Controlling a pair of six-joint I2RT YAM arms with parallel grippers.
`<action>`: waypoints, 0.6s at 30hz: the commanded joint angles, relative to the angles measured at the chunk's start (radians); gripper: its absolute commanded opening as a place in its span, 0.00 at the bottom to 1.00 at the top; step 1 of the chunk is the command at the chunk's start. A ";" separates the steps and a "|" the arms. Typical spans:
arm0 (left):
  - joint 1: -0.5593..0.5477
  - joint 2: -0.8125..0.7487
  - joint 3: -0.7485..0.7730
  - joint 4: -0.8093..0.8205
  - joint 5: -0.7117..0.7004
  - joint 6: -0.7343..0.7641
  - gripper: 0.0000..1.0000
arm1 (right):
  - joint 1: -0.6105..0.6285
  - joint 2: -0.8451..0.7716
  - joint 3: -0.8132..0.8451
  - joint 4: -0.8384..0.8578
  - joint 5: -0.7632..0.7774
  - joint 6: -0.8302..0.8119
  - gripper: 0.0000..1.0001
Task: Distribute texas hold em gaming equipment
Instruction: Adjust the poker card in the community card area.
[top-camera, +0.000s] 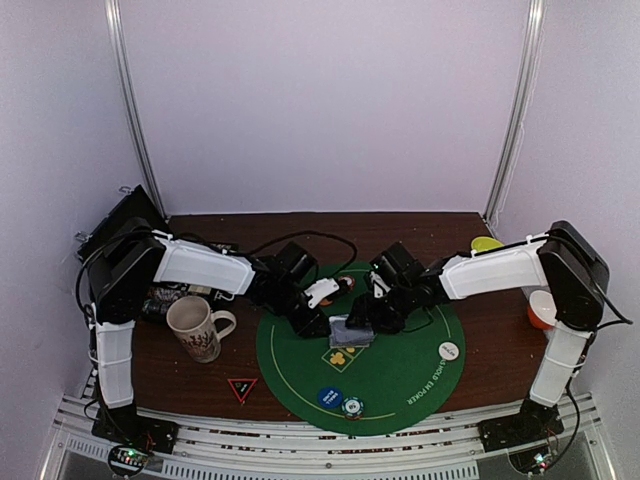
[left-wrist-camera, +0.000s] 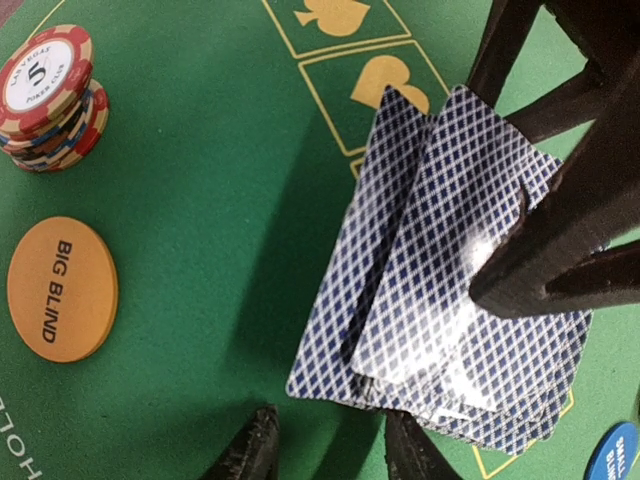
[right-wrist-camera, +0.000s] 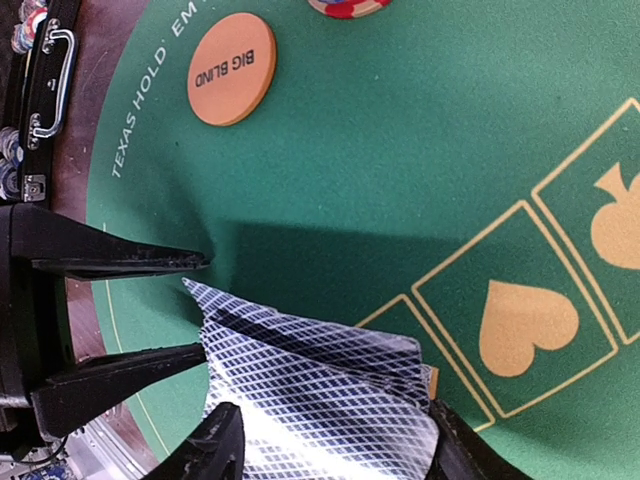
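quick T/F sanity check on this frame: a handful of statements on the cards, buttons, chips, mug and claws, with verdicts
1. The orange button reads BIG BLIND. True.
2. The cards lie face up. False: only their blue-patterned backs show.
3. The mug stands on the green mat. False: it stands on the wood table, left of the mat.
4. A red-white chip stack stands near the orange button. True.
5. The left claw is parked far from the cards. False: it meets the right claw at the cards mid-mat, its fingers apart.
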 joint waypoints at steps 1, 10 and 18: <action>-0.010 -0.004 0.023 0.026 0.007 0.024 0.40 | 0.013 -0.034 0.007 -0.059 0.033 -0.005 0.64; 0.006 -0.036 0.028 -0.028 -0.094 0.068 0.46 | -0.021 -0.062 0.086 -0.205 0.067 -0.121 0.76; 0.013 -0.060 0.028 -0.043 -0.127 0.078 0.49 | -0.053 -0.120 0.087 -0.288 0.121 -0.156 0.77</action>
